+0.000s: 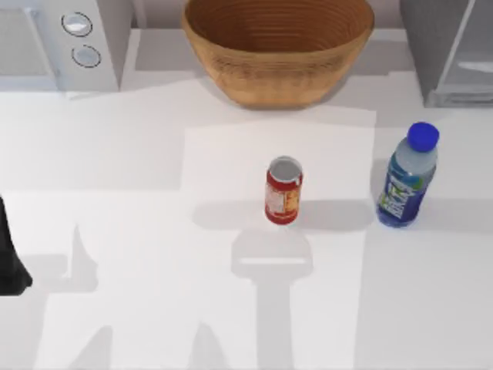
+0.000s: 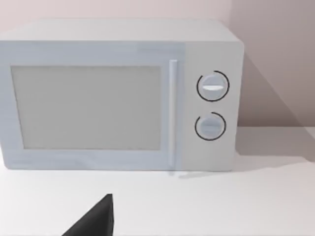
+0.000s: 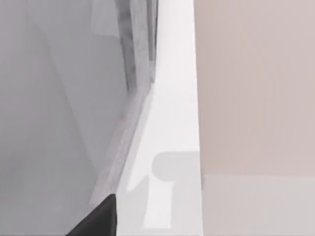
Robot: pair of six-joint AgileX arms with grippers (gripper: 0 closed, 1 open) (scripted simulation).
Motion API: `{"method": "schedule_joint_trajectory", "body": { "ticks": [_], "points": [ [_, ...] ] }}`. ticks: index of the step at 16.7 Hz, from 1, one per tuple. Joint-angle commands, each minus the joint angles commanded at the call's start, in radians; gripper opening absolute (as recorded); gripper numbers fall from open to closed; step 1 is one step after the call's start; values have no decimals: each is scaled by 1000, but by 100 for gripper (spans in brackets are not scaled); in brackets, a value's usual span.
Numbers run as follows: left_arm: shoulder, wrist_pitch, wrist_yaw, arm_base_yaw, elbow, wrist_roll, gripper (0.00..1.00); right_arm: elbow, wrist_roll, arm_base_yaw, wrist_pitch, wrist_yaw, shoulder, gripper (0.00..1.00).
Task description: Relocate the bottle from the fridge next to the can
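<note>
A: Left gripper [image 1: 9, 266] — dark shape at the table's left edge, parked, well apart from everything. Whether it is apart or together, cannot tell. Its wrist view faces the microwave [image 2: 118, 98], with a dark finger [image 2: 96, 220] low in the picture.

B: Right gripper?

A: A dark finger [image 3: 98, 219] shows in the right wrist view, with the fridge [image 3: 64, 98] close by and the wall beyond. Spread or closed, cannot tell. Nothing is seen held.

B: Bottle?

A: Bottle [image 1: 407, 177] stands upright on the table [image 1: 115, 193], right of centre, in front of the fridge [image 1: 451, 54] at the back right corner. Out of the fridge, untouched by either arm.

B: Can?

A: Can [image 1: 283, 190] upright near the middle, in front of the basket [image 1: 277, 46]. Bottle sits to its right, with a clear gap between them; near, not touching.

B: So, progress?

A: Judging by the layout: bottle is out and set down on the can's right. That reads as placed, or nearly so. What may remain is closing the gap if it counts as too wide, then parking the right arm.
</note>
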Motion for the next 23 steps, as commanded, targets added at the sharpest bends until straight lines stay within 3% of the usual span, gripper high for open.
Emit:
{"method": "schedule_joint_trajectory", "body": {
  "ticks": [5,14,17,23],
  "points": [
    [0,0,0,0,0,0,100,-86,177,185,88,166,-37,100],
    [0,0,0,0,0,0,100,-223,528,814,294,638,-168,100],
    [0,0,0,0,0,0,100,-283,611,896,346,707,-206,100],
    [0,0,0,0,0,0,100,-291,616,889,349,718,-202,100]
  ]
}}
